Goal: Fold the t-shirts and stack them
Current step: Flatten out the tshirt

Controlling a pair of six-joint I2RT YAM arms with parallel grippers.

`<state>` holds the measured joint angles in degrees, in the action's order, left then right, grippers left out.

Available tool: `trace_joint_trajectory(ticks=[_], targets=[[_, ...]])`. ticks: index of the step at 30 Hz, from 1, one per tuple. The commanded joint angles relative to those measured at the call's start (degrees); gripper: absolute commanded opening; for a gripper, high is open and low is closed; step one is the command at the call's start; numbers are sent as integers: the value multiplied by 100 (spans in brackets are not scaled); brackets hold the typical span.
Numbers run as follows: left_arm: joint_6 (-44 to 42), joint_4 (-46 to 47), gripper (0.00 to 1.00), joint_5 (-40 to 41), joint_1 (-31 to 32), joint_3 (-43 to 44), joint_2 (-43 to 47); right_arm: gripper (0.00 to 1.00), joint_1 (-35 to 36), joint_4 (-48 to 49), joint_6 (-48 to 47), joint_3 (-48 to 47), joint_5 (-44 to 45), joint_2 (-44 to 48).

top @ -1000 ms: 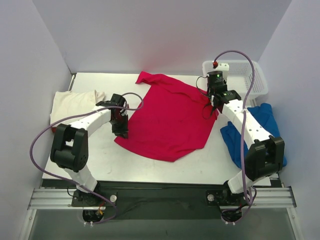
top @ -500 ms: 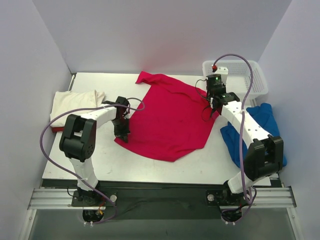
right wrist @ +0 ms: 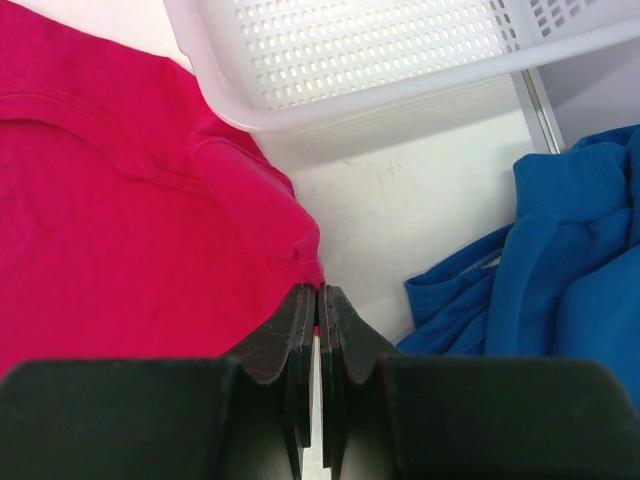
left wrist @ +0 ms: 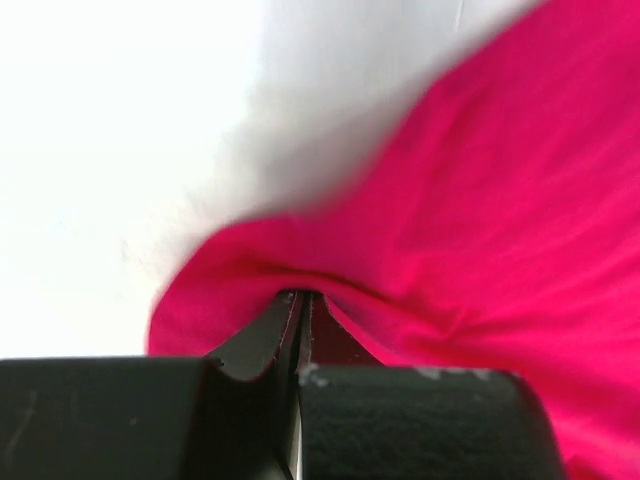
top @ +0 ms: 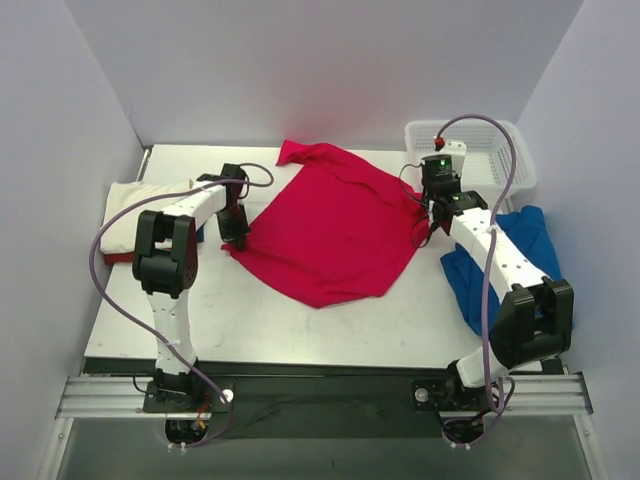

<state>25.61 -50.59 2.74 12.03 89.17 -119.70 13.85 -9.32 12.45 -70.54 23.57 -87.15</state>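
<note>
Presently, we record the crimson t-shirt [top: 335,225] lying spread and creased across the middle of the worktop [top: 420,320]. Its lower hem is nearest the arm bases and one sleeve reaches toward the far wall.

We find the left claw [left wrist: 302,298] pinched shut on the shirt's left edge. The left wrist view shows its two fingers pressed together with red cloth folded over their tips. We find the right claw [right wrist: 318,293] likewise closed on the shirt's right edge, with a sliver of red visible between the fingertips.

Just to the right of that claw, the royal blue t-shirt [top: 510,250] lies crumpled at the right edge of the worktop, apart from the red one. At the left edge we note the cream t-shirt [top: 135,210], neatly folded and partly hidden by the left arm.

Farthest, in the right rear corner, stands the white lattice basket [top: 520,170], its near wall just beside the red shirt's right sleeve.
</note>
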Motion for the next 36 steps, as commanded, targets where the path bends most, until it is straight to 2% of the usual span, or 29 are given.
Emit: trace_joint_trajectory(ticks=[1, 4, 8, 9, 10, 12, 13, 14, 19, 21, 27, 31, 33, 34, 35, 36], targets=[[76, 392, 0, 604, -210, 809, -728, 0, -66, -61, 82, 49, 165, 322], [85, 348, 0, 640, -350, 1566, -1281, 0, -119, -96, 74, 41, 157, 366], [67, -317, 0, 631, -474, 3629, -2363, 0, -163, -175, 56, -82, 139, 392], [76, -459, 0, 622, -491, 4600, -2609, 0, -163, -193, 56, -108, 113, 418], [94, -600, 0, 570, -500, 5210, -3107, 0, -172, -228, 47, -135, 78, 427], [163, -751, 0, 369, -552, 6361, -3506, 0, -172, -280, 82, -231, 25, 471], [216, -516, 0, 80, -588, 6455, -3603, 0, -172, -289, 82, -267, -19, 489], [252, -279, 0, -53, -597, 6386, -3526, 0, -163, -307, 82, -293, -45, 532], [235, 1750, 0, -502, -536, 4001, -1939, 0, -145, -369, 170, -364, -204, 559], [34, 2008, 0, -608, -483, 3548, -1349, 0, -145, -386, 231, -320, -274, 533], [-284, 1833, 0, -687, -228, 2195, -275, 0, -119, -377, 346, -223, -327, 489], [-223, 1509, 5, -800, -43, 1316, 393, 0, -110, -377, 372, -197, -397, 428], [-161, 1333, 14, -802, 106, 902, 526, 0, -101, -377, 390, -188, -424, 410], [-161, 1219, 21, -863, 167, 753, 648, 0, -110, -377, 407, -179, -432, 401], [-92, 1174, 32, -820, 229, 595, 719, 0, -102, -369, 408, -170, -459, 392], [-73, 1148, 32, -793, 369, 228, 798, 0, -101, -360, 416, -162, -476, 384]])
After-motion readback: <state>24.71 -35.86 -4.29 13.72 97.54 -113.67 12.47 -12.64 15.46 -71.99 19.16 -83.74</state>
